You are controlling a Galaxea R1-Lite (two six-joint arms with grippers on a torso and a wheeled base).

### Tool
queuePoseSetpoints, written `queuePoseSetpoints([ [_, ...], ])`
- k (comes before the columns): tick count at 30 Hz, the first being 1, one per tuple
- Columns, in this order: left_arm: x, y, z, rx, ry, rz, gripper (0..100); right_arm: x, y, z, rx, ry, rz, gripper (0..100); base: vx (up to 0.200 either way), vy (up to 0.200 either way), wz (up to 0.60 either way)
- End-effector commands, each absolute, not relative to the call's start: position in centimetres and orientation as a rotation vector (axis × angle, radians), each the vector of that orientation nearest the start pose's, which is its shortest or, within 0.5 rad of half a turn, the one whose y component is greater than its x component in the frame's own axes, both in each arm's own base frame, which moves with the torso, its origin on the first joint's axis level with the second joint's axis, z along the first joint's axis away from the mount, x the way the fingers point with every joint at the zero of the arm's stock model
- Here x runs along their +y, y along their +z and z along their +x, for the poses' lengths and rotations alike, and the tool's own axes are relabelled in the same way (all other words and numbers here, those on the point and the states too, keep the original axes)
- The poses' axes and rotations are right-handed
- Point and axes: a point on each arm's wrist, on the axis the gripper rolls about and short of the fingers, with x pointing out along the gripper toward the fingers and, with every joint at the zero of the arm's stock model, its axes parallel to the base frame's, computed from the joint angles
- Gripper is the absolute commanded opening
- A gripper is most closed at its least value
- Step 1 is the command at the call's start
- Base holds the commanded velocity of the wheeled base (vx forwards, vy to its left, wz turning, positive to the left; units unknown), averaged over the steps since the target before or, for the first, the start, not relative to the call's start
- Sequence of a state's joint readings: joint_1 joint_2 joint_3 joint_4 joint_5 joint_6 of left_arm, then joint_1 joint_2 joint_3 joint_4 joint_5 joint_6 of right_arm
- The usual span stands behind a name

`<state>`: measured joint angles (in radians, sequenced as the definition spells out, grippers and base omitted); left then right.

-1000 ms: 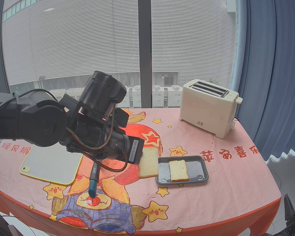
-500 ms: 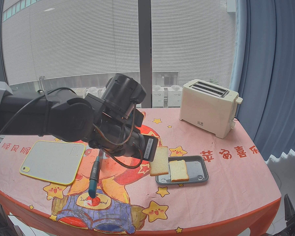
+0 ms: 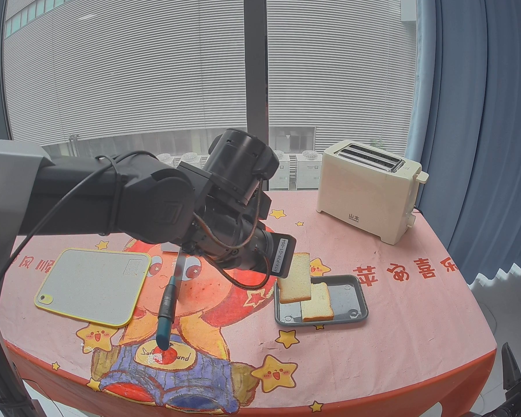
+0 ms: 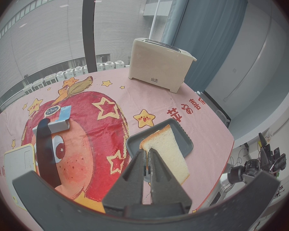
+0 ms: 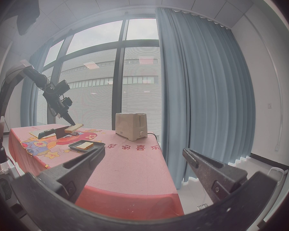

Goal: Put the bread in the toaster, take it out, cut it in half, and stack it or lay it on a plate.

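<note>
Carried rightward since a second ago, the bread half (image 3: 296, 278) is held clamped in the left gripper (image 4: 147, 154) over the tray's (image 3: 348, 300) left part, long axis running away from the gripper, just above the second half (image 3: 318, 308) laid flat there.

The left arm stretches in from nine o'clock toward the middle, wrist angled down. Its left gripper (image 4: 147, 152) is pinched tight on a bread slice (image 4: 167, 148), clear of the table. The right gripper (image 5: 143, 151) hangs low at four o'clock, jaws spread wide.
</note>
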<state>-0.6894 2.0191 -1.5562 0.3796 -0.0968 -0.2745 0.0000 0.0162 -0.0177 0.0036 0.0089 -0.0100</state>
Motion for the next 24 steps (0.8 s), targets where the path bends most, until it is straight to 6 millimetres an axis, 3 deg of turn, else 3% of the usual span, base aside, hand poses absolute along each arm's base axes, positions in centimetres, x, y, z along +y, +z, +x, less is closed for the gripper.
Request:
queuePoseSetpoints([
  [1,-25.2,18.5,30.2,0.904,-0.62,0.002,0,0.0,7.5,-2.3,0.005,0.009,-0.011,100,0.0,0.0,0.0],
  [15,-26.1,18.4,31.2,0.887,-0.625,-0.002,0,0.0,7.5,-2.3,0.003,0.009,-0.011,100,0.0,0.0,0.0],
  [24,-27.3,16.2,32.6,0.917,-0.617,0.008,0,0.0,7.5,-2.3,0.003,0.009,-0.011,100,0.0,0.0,0.0],
])
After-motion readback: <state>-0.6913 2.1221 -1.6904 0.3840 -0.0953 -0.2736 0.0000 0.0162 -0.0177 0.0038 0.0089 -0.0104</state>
